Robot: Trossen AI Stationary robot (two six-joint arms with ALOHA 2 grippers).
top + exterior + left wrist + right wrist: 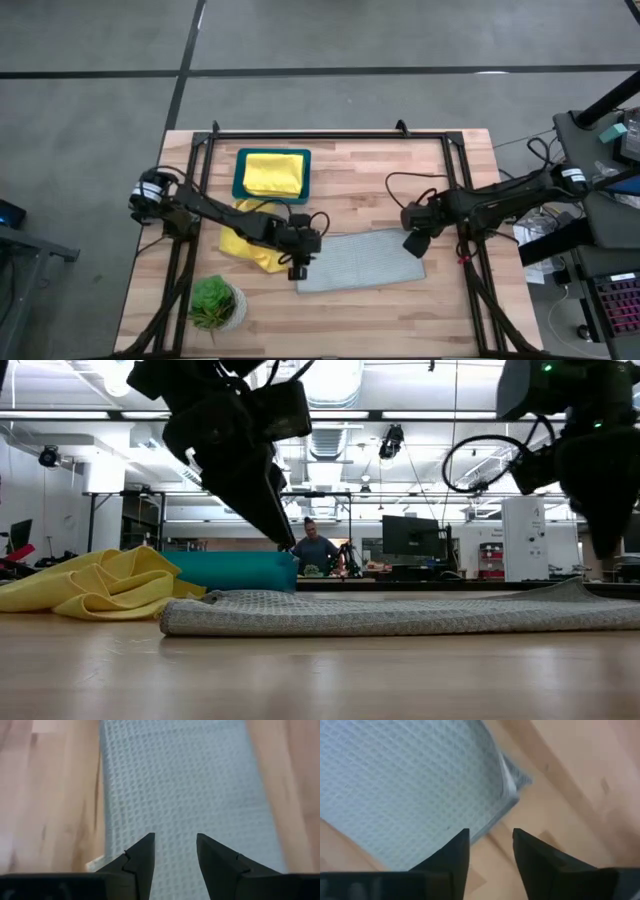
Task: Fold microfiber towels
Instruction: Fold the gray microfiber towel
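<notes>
You can't see the far edge of the pale grey towel (185, 785) in the left wrist view; the frame cuts it off. In the low view, the teal tray (235, 571) is only partly hidden behind the crumpled yellow towel (95, 585), and the person (314, 548) beyond the table is too small to make out.

No lettering, label, brand mark or number can be read anywhere in these views. The pale grey towel (362, 262) under the two grippers shows only its plain waffle weave, and the signs in the room behind are too small to tell.
</notes>
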